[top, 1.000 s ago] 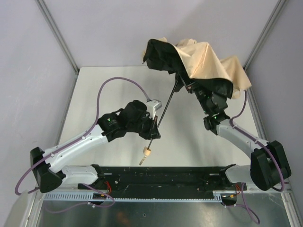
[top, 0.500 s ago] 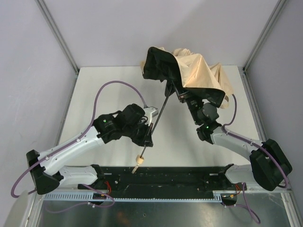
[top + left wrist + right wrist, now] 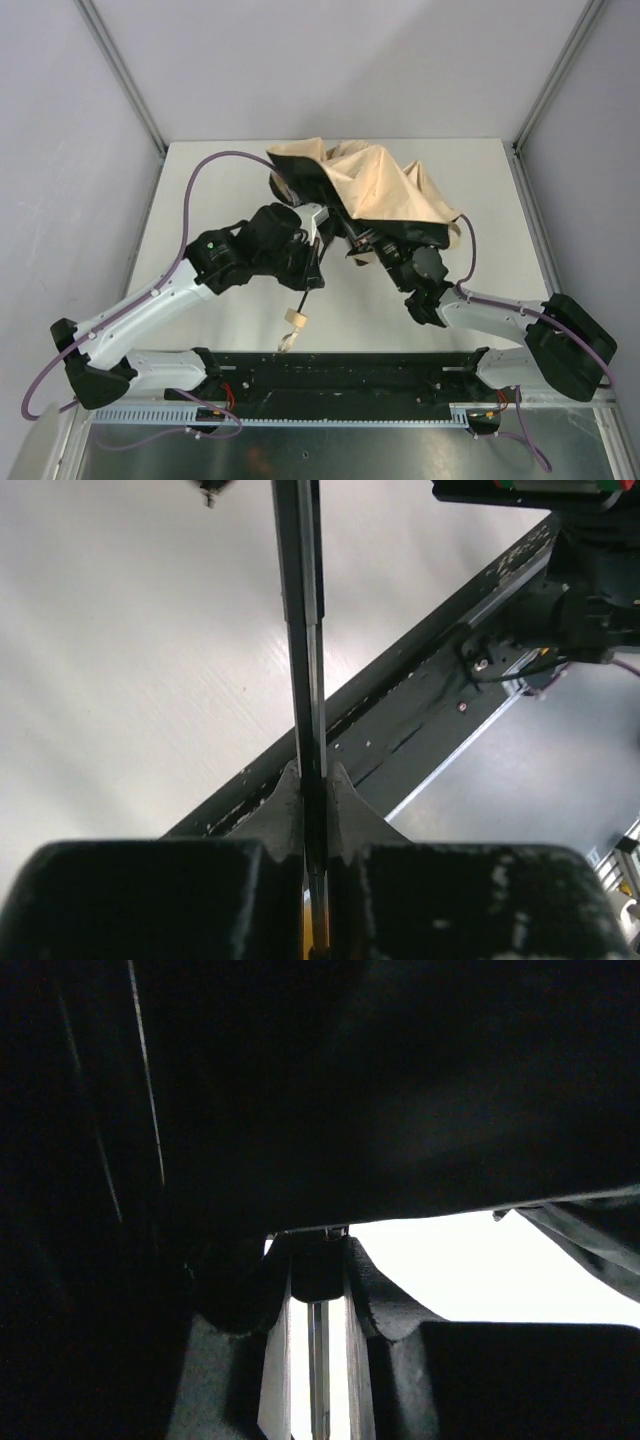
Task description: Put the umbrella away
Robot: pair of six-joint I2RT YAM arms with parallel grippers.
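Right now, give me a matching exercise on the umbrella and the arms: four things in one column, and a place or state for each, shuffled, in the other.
Things:
1. canopy
2. shaft
3. handle
4. right gripper

Places or states:
A. small and tan, at the shaft's near end
B. thin and black, clamped in the left gripper
C. hidden under the fabric
D. beige, bunched over the right arm's end

Pairs: 1-D, 2-B, 3-A, 4-C
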